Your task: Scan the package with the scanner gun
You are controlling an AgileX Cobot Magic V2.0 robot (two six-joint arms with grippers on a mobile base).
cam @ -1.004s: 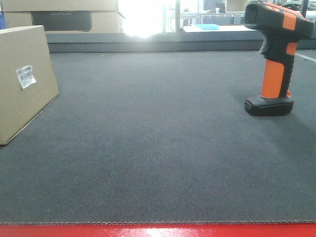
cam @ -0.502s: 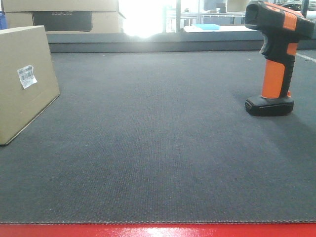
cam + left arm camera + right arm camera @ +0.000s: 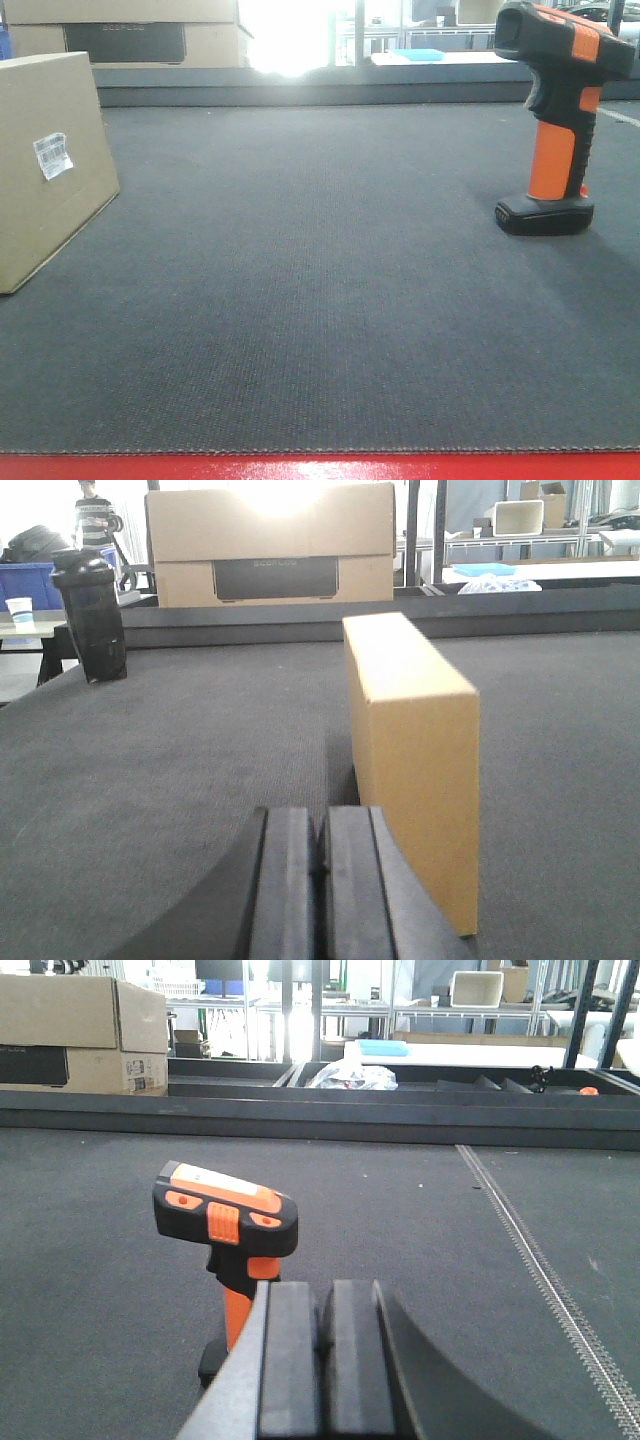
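While the box (image 3: 45, 165) stands on its long edge at the left of the counter (image 3: 320, 300), its broad face with the small white label (image 3: 52, 155) turns toward the middle, and its long axis runs from near to far. At the right side, well apart from it, the scanner (image 3: 560, 120) stands upright on its black base, orange grip vertical, with its head pointing left toward the box.

From the front view the label shows, but neither hand does. The left wrist view shows the box (image 3: 410, 760) end-on as a narrow tan slab running away from the camera, no label visible on that side, with a black cylinder (image 3: 90, 615) far left on the counter and a bigger carton (image 3: 270, 540) with a dark panel beyond the far edge. The right wrist view shows the scanner (image 3: 225, 1235) from behind and slightly above, its orange buttons on top, and a seam (image 3: 545, 1280) running across the mat at the right.

The left hand (image 3: 320, 880) has its two dark pads pressed together with nothing between them, just beside the near end of the box; contact cannot be told. The right hand (image 3: 322, 1365) is likewise closed flat on nothing, well short of the scanner's grip.
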